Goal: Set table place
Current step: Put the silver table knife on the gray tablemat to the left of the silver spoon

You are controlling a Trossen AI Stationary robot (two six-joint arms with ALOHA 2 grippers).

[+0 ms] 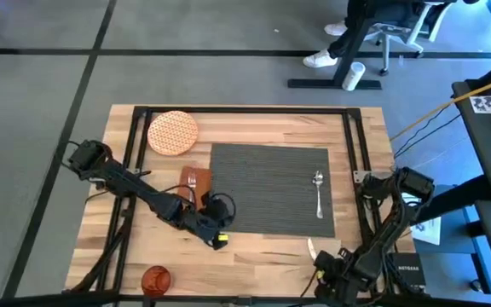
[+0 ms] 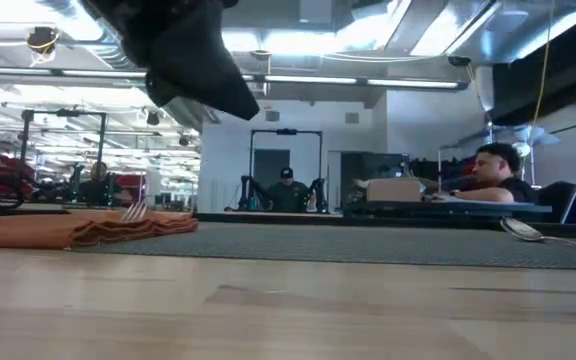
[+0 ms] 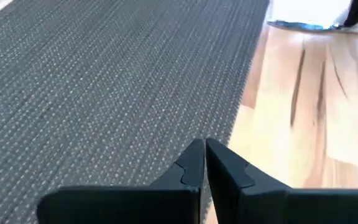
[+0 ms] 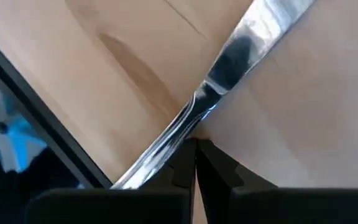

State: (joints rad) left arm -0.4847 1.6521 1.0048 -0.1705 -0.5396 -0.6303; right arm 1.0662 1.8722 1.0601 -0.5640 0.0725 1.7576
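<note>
- High view looks straight down on the whole table [image 1: 254,247].
- Low view skims level across the placemat [image 2: 368,245], also seen overhead.
- Wrist views sit close above placemat and knife [image 4: 241,56].

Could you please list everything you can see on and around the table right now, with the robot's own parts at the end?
table: one, light wood with black rails, centre of the high view.
placemat: one, dark grey, middle of the table.
spoon: one, silver, on the placemat's right part.
plate: one, orange patterned, far left of the table.
napkin: one, brown, just left of the placemat.
fork: one, silver, on the napkin.
cup: one, orange, near edge, left.
knife: one, silver, near right, off the placemat.
people: seated in the room behind.
left end effector: shut, at the placemat's near-left corner.
right end effector: shut on knife.
</note>
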